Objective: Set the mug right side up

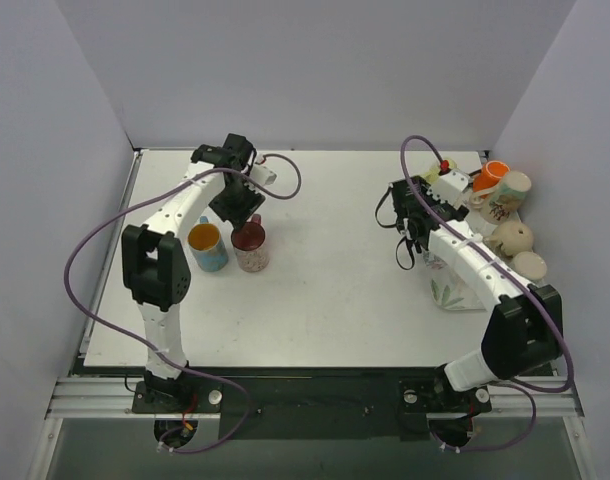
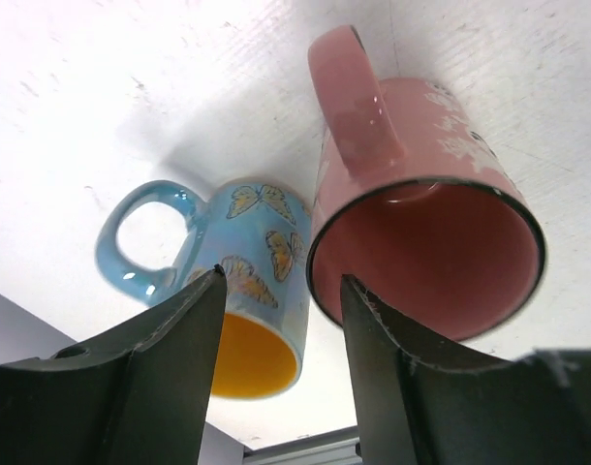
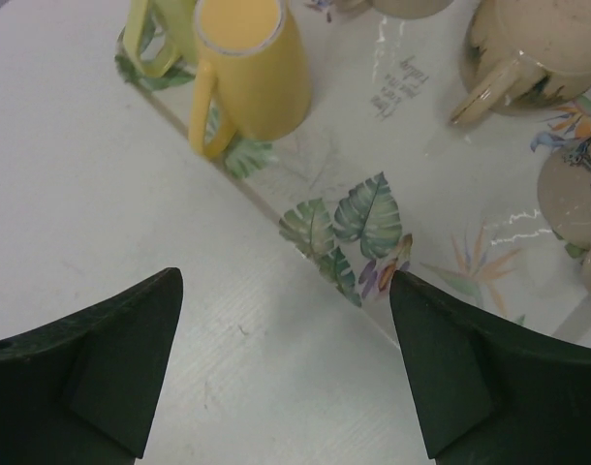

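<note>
Both the left gripper (image 2: 283, 283) and right gripper (image 3: 286, 279) have jaws apart; the left should rise straight, clearing the rim of the upright pink mug (image 2: 426, 242)

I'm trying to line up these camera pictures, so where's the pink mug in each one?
Top external: the pink mug stands left of centre, opening up.
Left wrist: the pink mug fills the upper right, its opening toward the camera.
Right wrist: not in it.
Shared landmark: the blue mug, close on its left in both of those views.
</note>
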`<state>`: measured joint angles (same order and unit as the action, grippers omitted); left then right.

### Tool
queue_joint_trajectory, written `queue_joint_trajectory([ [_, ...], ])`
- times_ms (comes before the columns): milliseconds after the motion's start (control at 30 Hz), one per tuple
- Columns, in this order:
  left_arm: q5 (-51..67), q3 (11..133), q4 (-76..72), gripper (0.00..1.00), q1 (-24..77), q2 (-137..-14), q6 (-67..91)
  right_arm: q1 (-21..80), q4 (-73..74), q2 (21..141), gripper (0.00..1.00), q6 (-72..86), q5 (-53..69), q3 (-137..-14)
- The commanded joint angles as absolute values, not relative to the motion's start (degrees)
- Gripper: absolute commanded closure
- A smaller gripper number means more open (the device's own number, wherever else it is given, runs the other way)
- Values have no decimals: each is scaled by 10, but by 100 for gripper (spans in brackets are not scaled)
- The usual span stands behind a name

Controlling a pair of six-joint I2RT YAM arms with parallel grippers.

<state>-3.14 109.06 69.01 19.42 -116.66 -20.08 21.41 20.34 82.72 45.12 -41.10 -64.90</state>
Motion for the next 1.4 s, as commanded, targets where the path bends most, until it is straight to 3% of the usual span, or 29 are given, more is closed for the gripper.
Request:
queue_joint_trajectory([
  [0, -10, 1111, 644, 39, 192, -1065, -182, 181, 158, 889, 18, 525, -507, -696],
  [133, -3, 1028, 550, 37, 191, -984, -157, 178, 178, 981, 18, 580, -569, -763],
  [333, -13, 908, 438, 30, 190, -883, -137, 150, 231, 1111, 21, 623, -526, -892],
  [567, 28, 862, 411, 30, 190, -849, -131, 129, 258, 1185, 29, 661, -477, -942],
  [767, 40, 850, 403, 30, 190, -832, -139, 113, 291, 1238, 30, 658, -447, -998],
  [1000, 42, 848, 400, 30, 190, -827, -142, 89, 308, 1227, 36, 664, -423, -980],
  [1200, 53, 848, 399, 30, 190, -827, -142, 68, 244, 1129, 40, 640, -420, -829],
  [1367, 62, 853, 400, 30, 191, -829, -137, 45, 181, 1110, 46, 586, -360, -795],
])
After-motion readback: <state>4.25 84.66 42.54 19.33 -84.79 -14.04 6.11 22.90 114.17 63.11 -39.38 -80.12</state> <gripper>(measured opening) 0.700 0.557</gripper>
